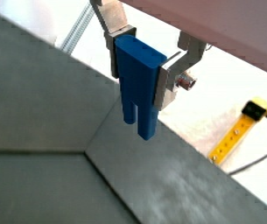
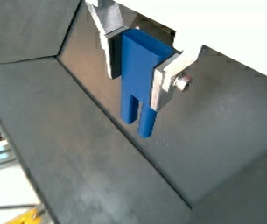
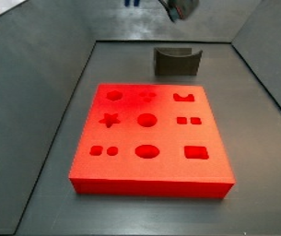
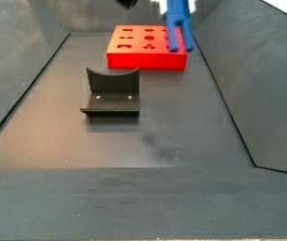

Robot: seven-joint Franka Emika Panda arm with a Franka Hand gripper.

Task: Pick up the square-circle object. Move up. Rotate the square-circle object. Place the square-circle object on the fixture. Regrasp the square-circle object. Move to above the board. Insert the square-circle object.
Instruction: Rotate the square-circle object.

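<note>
The board (image 3: 149, 138) was seen lying flat on the dark surface (image 4: 133, 141), its star, circle, square and hexagon recesses all unoccupied in a side view. The fixture (image 4: 110, 91) was seen standing apart from the board, its notched top empty. The square-circle object (image 1: 138, 83) was held high above both, hanging with its two prongs pointing downward in both wrist views, well clear of the floor. The gripper (image 1: 147, 66) was positioned near the top of a side view, largely cut off by the frame edge, and the fingers (image 2: 165, 77) were clamped on the upper body of the blue piece.

It was judged that the piece had been lifted and that rotation and placement on the fixture were still outstanding. Several risks were noted. The grasp appeared to be taken near one end, so the piece could be pivoted between the pads during rotation, and the prongs could be left misaligned with the notch. If the descent were made off-centre, the fixture's wall could be struck and the piece could be knocked askew or dropped. A slipped piece might also be lost onto the board's recesses.
</note>
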